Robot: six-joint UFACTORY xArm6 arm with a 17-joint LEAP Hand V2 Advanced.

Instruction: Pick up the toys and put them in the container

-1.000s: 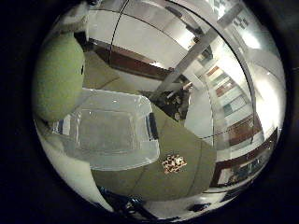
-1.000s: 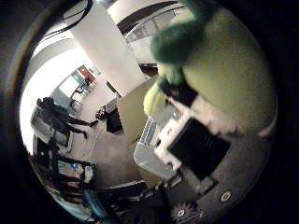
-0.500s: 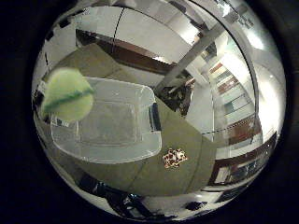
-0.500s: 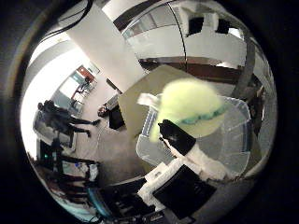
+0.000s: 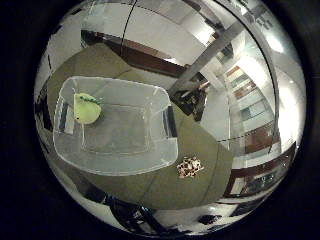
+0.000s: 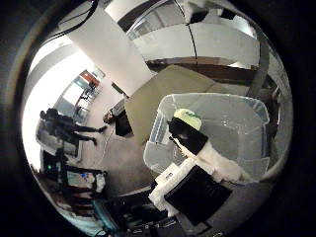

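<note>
Hand (image 6: 197, 168) empty, finger extended above clear plastic container (image 5: 165, 150); round green toy (image 5: 86, 108) inside. Next I target small speckled toy (image 5: 189, 167) beside container on olive table (image 5: 165, 192).

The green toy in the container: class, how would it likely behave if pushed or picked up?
The green toy looks rounded, so a push would probably roll it across the container floor until a wall stops it. It seems small beside the container, so likely light. It looks soft.

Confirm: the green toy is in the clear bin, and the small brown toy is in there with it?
Not quite. The green toy is in the bin, but the brown toy lies on the table beside the bin, as the little finger side view shows.
</note>
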